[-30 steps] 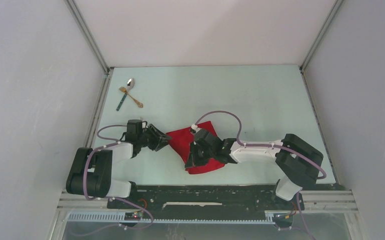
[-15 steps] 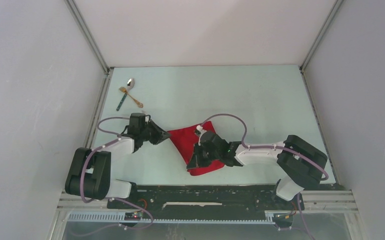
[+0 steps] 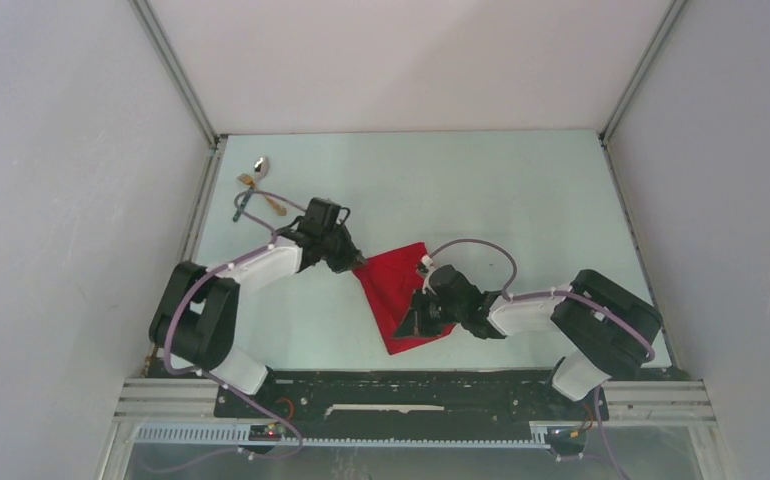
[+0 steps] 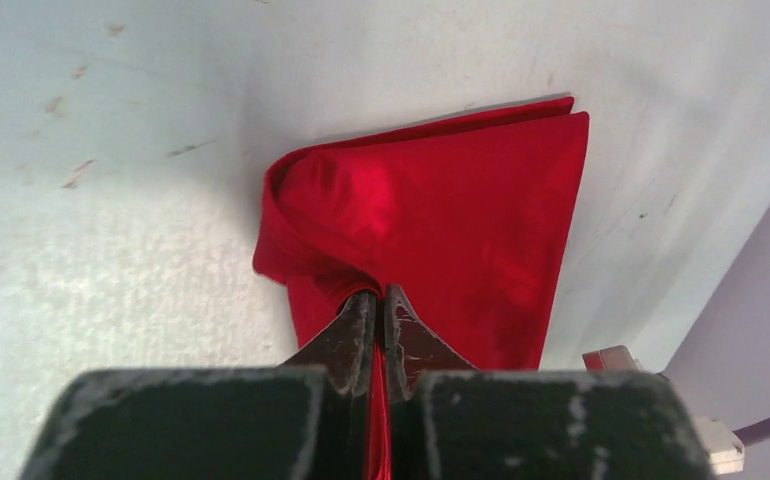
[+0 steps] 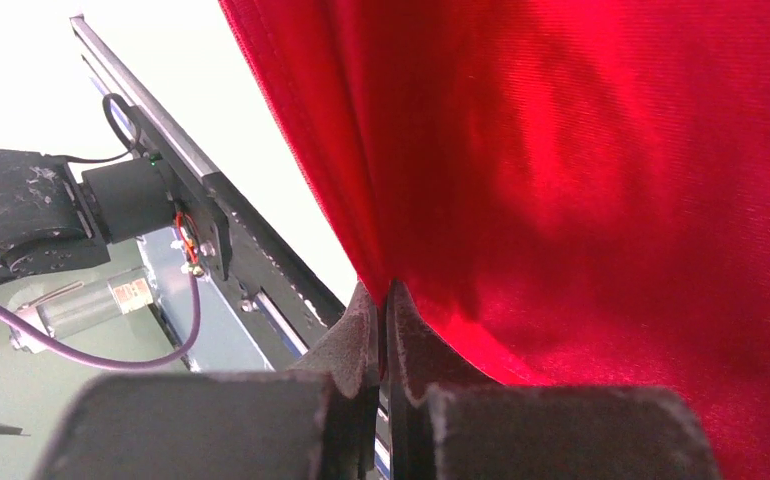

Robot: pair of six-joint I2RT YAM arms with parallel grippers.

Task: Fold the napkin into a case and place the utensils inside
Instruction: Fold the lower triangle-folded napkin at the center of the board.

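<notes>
Left jaws closed onto napkin (image 3: pixel 393 285) corner; right jaws stayed pinched on opposite edge, seemingly lowered. Next fold set.

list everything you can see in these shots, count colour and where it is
napkin: one, bright red, partly folded, near middle of the table
spoon: one, silver, far left corner of the table
fork: one, gold, just nearer than the spoon
spoon's handle: one, dark teal, crossed by the fork
table: one, pale green, walled on three sides
mounting rail: one, black, near edge of the table
left arm: one, white and black, reaching to the napkin's left side
right arm: one, white and black, reaching to the napkin's near right side
left gripper: one, black, shut on the napkin
right gripper: one, black, shut on the napkin
</notes>
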